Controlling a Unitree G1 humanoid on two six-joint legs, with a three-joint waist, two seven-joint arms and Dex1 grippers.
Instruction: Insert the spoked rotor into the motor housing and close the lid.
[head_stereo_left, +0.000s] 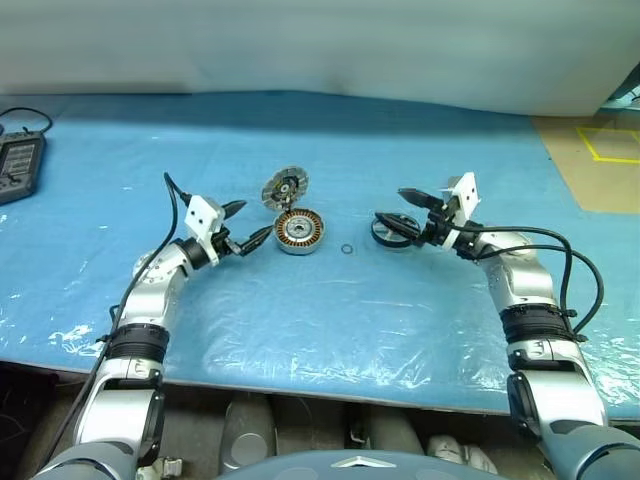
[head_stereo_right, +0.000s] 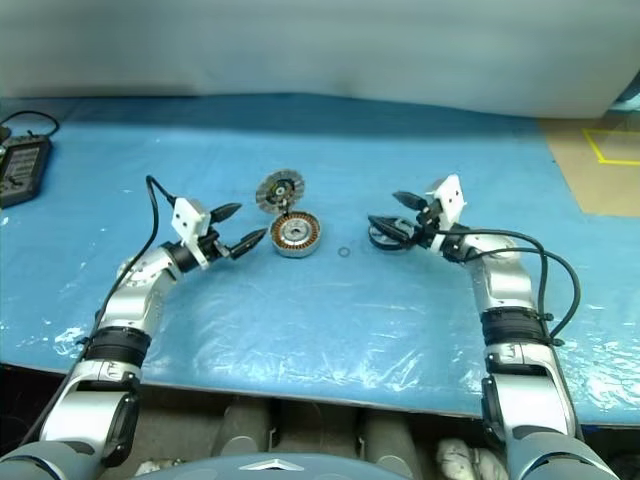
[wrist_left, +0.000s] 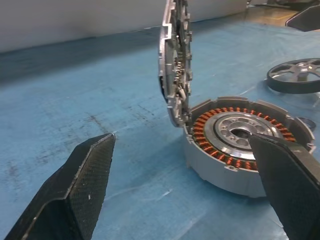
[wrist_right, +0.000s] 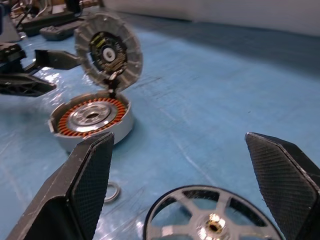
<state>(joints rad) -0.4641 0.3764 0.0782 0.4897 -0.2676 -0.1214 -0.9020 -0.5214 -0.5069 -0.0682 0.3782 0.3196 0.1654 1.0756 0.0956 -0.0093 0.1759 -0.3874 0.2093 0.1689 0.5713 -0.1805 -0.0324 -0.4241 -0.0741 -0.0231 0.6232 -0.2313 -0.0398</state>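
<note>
- Blue plastic-covered table (head_stereo_left: 330, 330) spans the head views, pale wall behind along the top, a dark handheld device (head_stereo_left: 18, 168) at the far left edge.
- Motor housing (head_stereo_left: 299, 231) sits flat on the sheet, just left of centre in the left eye view; copper windings and central hole exposed, nothing seated inside.
- Lid (head_stereo_left: 285, 187) stands up on edge at the housing's far rim, directly above it in the frame, seemingly hinged or propped there; ribbed rim and dark hub face the camera. Housing is open, lid not closed.
- Spoked rotor (head_stereo_left: 392, 233) lies flat on the sheet, right of centre, well apart from the housing. Not yet inserted.
- Tiny loose ring (head_stereo_left: 346, 249) rests on the sheet between housing and rotor.
- Left gripper (head_stereo_left: 243, 225): fingers spread wide, empty, tips just left of the housing; the left wrist view shows the housing between and beyond its fingers.
- Right gripper (head_stereo_left: 400, 210): fingers spread wide, holding nothing, poised over the rotor; the right wrist view has the rotor (wrist_right: 212, 215) low between the two fingers, no contact evident.
- Judgement: task at its start. Nothing done beyond the housing standing open. Left to do: grasp rotor, carry it leftward, seat it over the windings, swing lid down.
- Step in hand looks like the right gripper's approach to the rotor.
</note>
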